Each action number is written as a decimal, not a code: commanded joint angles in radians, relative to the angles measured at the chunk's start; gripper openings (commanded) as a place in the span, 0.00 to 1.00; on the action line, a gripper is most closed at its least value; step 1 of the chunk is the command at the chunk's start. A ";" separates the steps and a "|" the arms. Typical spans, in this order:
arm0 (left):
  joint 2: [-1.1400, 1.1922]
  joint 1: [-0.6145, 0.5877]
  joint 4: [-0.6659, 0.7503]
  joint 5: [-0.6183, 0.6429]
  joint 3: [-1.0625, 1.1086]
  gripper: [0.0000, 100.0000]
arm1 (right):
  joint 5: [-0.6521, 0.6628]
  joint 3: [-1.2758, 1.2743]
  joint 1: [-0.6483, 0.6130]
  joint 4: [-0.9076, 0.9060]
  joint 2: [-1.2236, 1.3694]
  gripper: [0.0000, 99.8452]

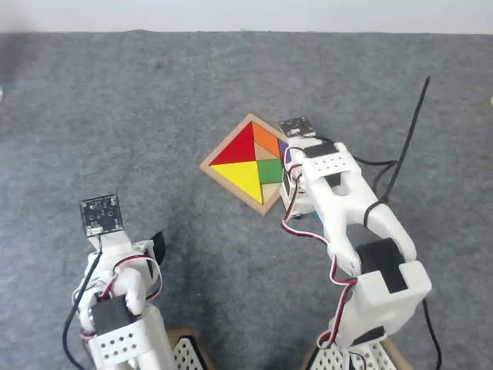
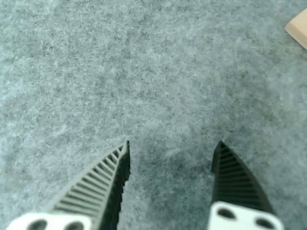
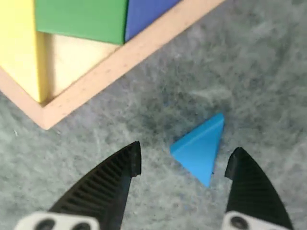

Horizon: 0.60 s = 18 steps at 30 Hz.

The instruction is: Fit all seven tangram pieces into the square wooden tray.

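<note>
The little blue triangle [image 3: 199, 151] lies flat on the grey mat, just outside the wooden tray [image 3: 120, 62] and near one of its corners. It is not touching the tray's edge. The right claw [image 3: 186, 158] hangs right over it, wide open, with one finger on each side of the triangle. Nothing is in its grip.

Just inside the edge of the tray there is a bare spot [image 3: 72, 57], next to the yellow piece [image 3: 17, 43] and the green piece [image 3: 81, 19]. That spot looks like the home for the triangle. The triangle's long side seems to face away from the tray.

The left claw [image 2: 173, 158] is open too and holds nothing. It sits well apart from the tray, so the right arm is the nearer one.
</note>
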<state>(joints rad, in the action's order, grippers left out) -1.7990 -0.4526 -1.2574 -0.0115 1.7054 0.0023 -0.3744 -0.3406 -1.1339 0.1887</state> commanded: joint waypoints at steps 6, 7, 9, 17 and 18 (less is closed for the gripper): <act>-0.020 -0.002 -0.005 0.008 -0.022 0.27 | -0.015 -0.009 0.013 0.018 -0.064 0.28; -0.020 -0.002 -0.005 0.008 -0.022 0.27 | -0.012 -0.009 0.013 0.018 -0.064 0.28; -0.020 -0.002 -0.005 0.008 -0.022 0.27 | -0.011 -0.009 0.013 0.013 -0.064 0.27; -0.020 -0.002 -0.005 0.008 -0.022 0.27 | 0.034 0.006 0.013 0.028 -0.002 0.22; -0.020 -0.002 -0.005 0.008 -0.022 0.27 | 0.034 0.015 0.013 0.030 0.015 0.23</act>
<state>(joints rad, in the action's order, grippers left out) -1.7990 -0.4526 -1.2574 -0.0115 1.7054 0.0161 -0.3897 -0.3391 -1.1231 0.1933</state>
